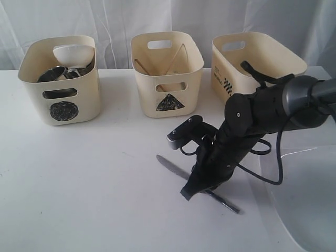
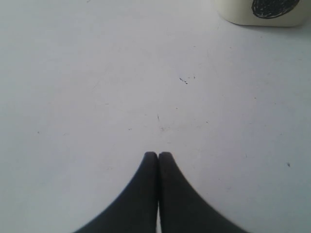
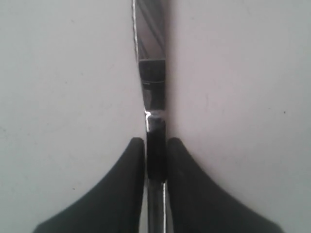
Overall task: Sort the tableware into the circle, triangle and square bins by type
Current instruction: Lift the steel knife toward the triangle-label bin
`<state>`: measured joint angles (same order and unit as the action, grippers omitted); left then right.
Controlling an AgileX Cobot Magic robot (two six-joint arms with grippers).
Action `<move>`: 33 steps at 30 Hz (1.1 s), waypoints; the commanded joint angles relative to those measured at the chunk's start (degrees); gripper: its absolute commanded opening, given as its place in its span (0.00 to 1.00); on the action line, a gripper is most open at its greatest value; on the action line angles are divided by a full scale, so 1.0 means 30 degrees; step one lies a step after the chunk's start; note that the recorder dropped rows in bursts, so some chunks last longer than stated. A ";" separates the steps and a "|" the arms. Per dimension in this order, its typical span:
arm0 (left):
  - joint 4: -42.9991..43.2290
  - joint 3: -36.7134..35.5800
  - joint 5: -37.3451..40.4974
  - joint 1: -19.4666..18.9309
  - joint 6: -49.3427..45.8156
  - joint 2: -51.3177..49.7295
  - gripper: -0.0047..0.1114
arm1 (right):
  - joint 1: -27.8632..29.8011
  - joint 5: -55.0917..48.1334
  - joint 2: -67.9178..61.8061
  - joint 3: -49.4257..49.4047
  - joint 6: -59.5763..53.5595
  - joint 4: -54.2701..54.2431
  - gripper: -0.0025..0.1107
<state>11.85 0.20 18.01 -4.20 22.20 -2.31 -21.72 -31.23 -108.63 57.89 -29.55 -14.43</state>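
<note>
A steel knife (image 1: 169,166) lies flat on the white table, its blade toward the middle. My right gripper (image 1: 192,191) is down on it, and in the right wrist view the gripper (image 3: 155,143) is shut on the knife (image 3: 151,63), one finger on each side of the handle. My left gripper (image 2: 158,155) is shut with nothing in it, hanging over bare table near the circle bin (image 2: 262,12); it is out of the exterior view. The circle bin (image 1: 59,100) holds a white bowl (image 1: 73,53) and steel vessels (image 1: 52,73). Wooden chopsticks (image 1: 140,65) lean inside the triangle bin (image 1: 167,79).
The square bin (image 1: 252,60) stands at the back right, behind the right arm. A large clear plate (image 1: 310,205) lies at the table's right front edge, close to the knife's handle end. A black cable loops from the right arm over the plate.
</note>
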 commanded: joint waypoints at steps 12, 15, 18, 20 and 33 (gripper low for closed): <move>-0.0091 -0.0067 0.0286 -0.0093 0.0016 0.0103 0.04 | -0.0026 -0.3396 -0.1263 0.0103 0.1795 0.0828 0.02; -0.0091 -0.0067 0.0286 -0.0093 0.0016 0.0103 0.04 | -0.0026 -0.3488 -0.1263 0.0104 0.1797 0.0828 0.02; -0.0091 -0.0067 0.0286 -0.0093 0.0016 0.0103 0.04 | -0.0026 -0.3584 -0.0958 0.0104 0.1861 0.0828 0.02; -0.0091 -0.0067 0.0286 -0.0093 0.0016 0.0103 0.04 | -0.0026 -0.4064 -0.0488 0.0104 0.2251 0.0822 0.02; -0.0091 -0.0067 0.0286 -0.0093 0.0016 0.0103 0.04 | -0.0026 -0.3562 0.1542 0.0104 0.2576 0.0758 0.02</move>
<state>11.85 0.20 18.01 -4.20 22.20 -2.31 -21.72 -42.36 -104.73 58.59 -22.09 -12.55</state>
